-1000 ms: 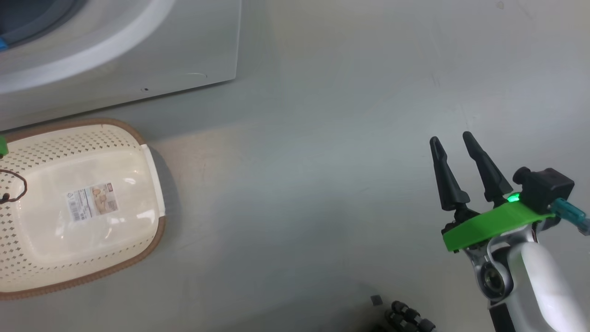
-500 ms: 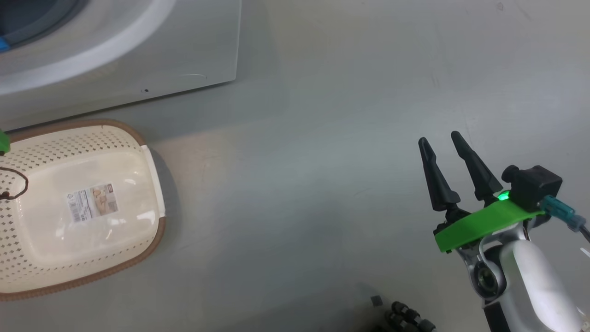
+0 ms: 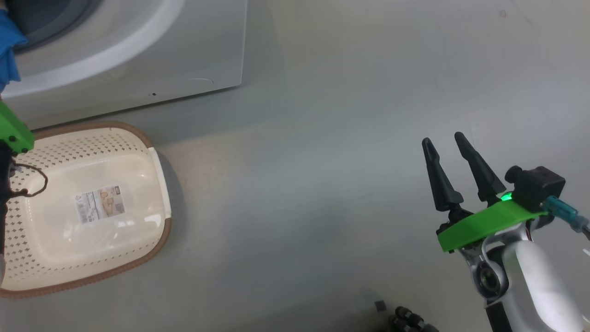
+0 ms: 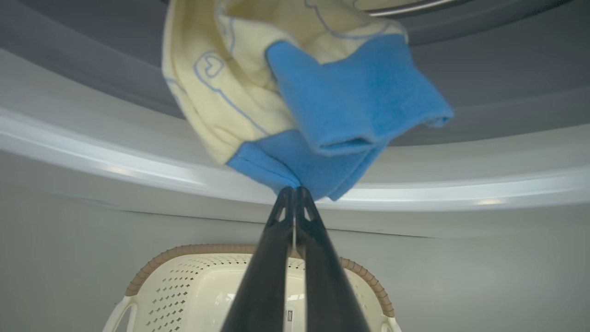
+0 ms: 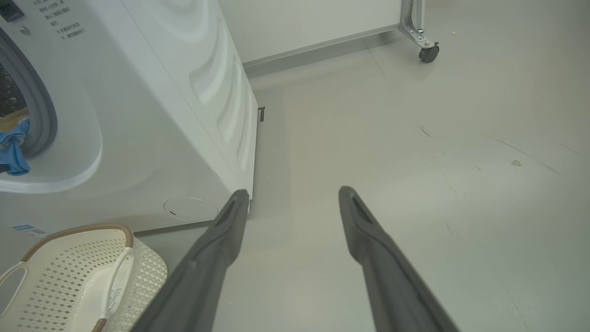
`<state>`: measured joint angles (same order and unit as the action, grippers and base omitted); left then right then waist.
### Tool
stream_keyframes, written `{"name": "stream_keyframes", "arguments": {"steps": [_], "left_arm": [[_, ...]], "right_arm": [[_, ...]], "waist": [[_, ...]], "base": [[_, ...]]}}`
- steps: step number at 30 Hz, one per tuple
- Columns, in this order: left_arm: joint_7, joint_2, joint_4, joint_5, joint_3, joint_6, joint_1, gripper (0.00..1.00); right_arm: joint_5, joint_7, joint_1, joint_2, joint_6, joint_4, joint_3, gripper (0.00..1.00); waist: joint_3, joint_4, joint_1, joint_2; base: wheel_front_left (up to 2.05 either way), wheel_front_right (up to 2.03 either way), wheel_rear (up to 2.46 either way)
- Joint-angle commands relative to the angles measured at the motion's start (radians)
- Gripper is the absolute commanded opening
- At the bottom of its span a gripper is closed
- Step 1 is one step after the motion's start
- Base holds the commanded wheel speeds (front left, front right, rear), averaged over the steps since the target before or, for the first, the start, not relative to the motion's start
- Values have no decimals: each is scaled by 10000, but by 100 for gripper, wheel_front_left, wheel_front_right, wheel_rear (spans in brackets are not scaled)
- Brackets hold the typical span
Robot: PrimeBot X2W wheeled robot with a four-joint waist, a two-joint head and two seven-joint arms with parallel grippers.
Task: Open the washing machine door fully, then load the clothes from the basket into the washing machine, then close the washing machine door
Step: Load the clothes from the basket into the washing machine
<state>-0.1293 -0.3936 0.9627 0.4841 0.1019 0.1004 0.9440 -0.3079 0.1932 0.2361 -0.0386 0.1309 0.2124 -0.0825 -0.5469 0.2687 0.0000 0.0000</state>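
A: Head view first?

B: Basket (image 3: 92, 138) sits on the floor (image 3: 322, 193) in front of the washing machine (image 3: 138, 55), w/ nothing in it but its label. Blue scrap of the clothes (image 3: 8, 50) at the opening, far left. Right jaws spread over bare floor, well apart from all that.

A: Left wrist?

B: One garment droops out of the drum over the grey gasket (image 4: 507, 101), blue trim lowest. Left jaws pressed together, tips touching the trim's bottom corner. Can't tell if any fabric is pinched btwn them.

A: Risk there?

B: If they've got nothing, or just an edge, a push or lift prob slips off & the cloth slides out, maybe down twd the basket.

A: Right wrist?

B: Blue bit dangles at the opening's rim, jaws wide. Shut the door w/ it like that & I'd expect cloth caught in the seal, so no latch.
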Motion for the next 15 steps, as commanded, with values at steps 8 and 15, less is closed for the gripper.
{"name": "stream_keyframes", "arguments": {"steps": [8,15], "left_arm": [[-860,-604,-2076,131,303,232,739,0],[-1143,-1232,-3725,172,-38,-222,1078,0]], "right_arm": [[75,-82,-77,-116,-2,-336,-78,100],[-189,10,7,-116,-2,-318,-352,100]], "waist": [[183,-266,0,0],[-35,44,0,0]], "base": [[0,0,0],[0,0,0]]}}
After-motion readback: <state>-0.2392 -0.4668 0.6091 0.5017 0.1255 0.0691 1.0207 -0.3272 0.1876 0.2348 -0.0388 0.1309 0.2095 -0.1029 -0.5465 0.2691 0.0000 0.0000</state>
